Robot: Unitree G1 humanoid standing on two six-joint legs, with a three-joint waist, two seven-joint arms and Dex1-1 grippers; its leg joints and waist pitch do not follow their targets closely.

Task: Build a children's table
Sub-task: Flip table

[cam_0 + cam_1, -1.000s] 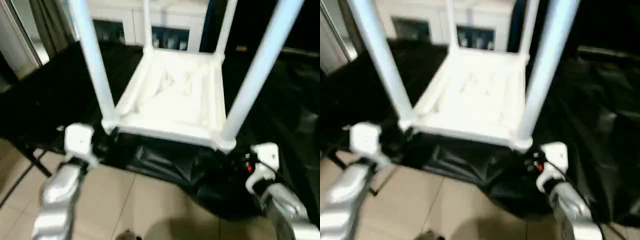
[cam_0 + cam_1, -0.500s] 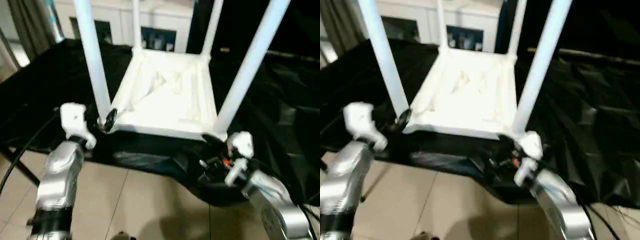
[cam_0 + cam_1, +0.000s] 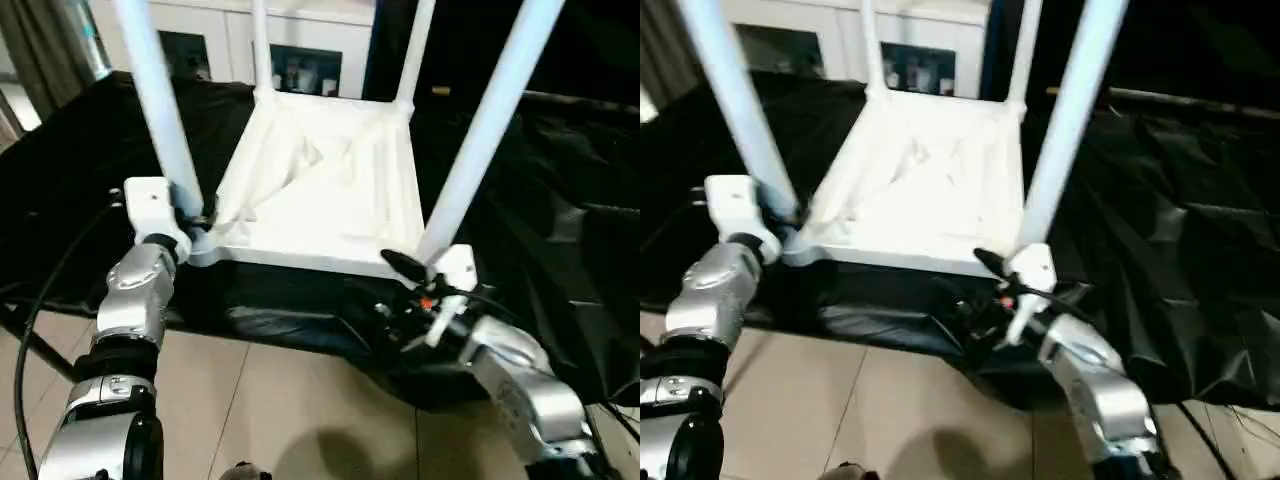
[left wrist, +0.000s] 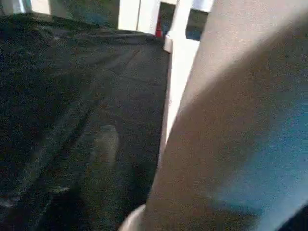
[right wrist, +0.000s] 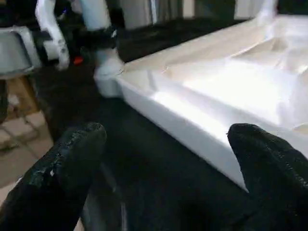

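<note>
Upturned children's table (image 3: 320, 195) on black-draped work table (image 3: 560, 220), all four legs pointing up, both grippers at near corners.

Left gripper (image 3: 203, 217) at foot of near-left leg (image 3: 160, 110), close against corner socket; cannot tell whether clamped or only beside it. Right gripper (image 5: 168, 159) spread wide, holding nothing, fingers (image 5: 72, 159) either side of tabletop's near edge (image 5: 192, 120) without touching, just by base of near-right leg (image 3: 480, 130). White cabinets (image 3: 300, 40) behind.
</note>
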